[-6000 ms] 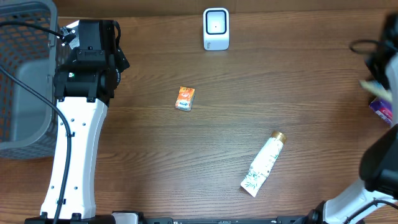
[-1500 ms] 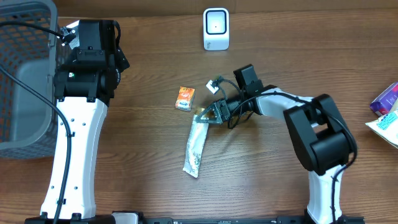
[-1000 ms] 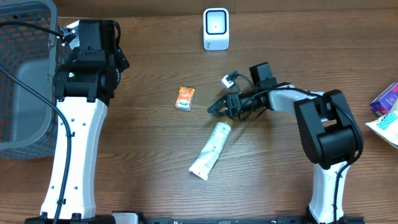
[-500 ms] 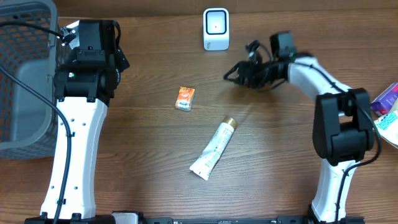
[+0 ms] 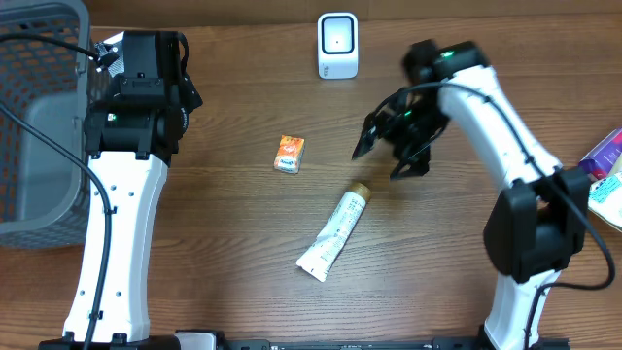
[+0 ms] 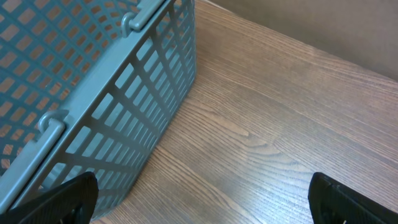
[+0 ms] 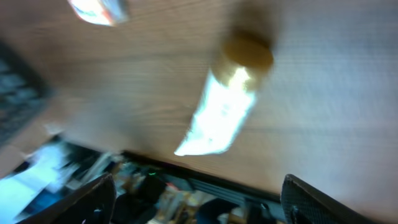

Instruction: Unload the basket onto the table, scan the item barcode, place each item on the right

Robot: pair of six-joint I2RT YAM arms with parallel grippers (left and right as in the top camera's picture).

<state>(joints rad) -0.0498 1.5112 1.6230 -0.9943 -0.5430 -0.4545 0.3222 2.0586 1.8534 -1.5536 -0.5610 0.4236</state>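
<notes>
Right pincer point(image 5: 391, 154) open, empty, near the tube's point(image 5: 333, 233) cap; left pincer point(image 6: 205, 198) open, empty. Recommend a mid-body grasp, keeping the barcode clear for the scanner point(image 5: 337, 45).

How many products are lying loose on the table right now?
4: an orange box mid-table; a white tube just right and nearer the front; a purple pack and a white pack cut off at the right edge. More may lie out of view.

My right wrist camera: tube point(image 7: 229, 106) smeared, print unreadable; orange box point(image 7: 98, 9) cut by top edge. Overhead: basket point(image 5: 29, 58) and packets point(image 5: 606, 192) cropped at the sides.
</notes>
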